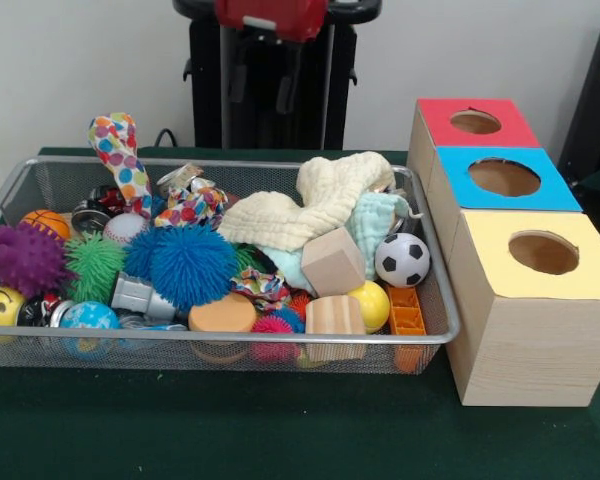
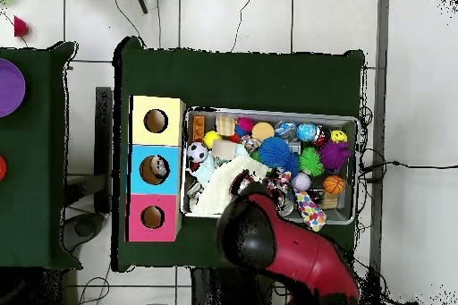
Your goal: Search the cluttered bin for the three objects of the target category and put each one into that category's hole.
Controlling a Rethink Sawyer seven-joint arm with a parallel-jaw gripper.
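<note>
A wire mesh bin [image 1: 230, 340] [image 2: 268, 112] holds a heap of toys. In it lie a wooden cube [image 1: 332, 262], a rounded wooden block [image 1: 335, 314], a soccer ball [image 1: 402, 260], a yellow ball [image 1: 372, 303], a blue spiky ball [image 1: 190, 265], a green one [image 1: 95, 265], a purple one [image 1: 25, 258], a cream cloth [image 1: 310, 205] and a polka-dot cloth [image 1: 120, 150]. Beside the bin stand three wooden boxes with round holes, topped red [image 1: 440, 115], blue [image 1: 460, 190] and yellow [image 1: 500, 235]. My red and black arm [image 2: 277, 243] overhangs the bin's edge; the gripper is in view.
Small balls, an orange disc [image 1: 222, 314] and an orange brick [image 1: 406, 312] crowd the bin's front. The boxes [image 2: 143, 154] touch the bin's side. A second green table with a purple disc [image 2: 7, 87] stands apart in the overhead view.
</note>
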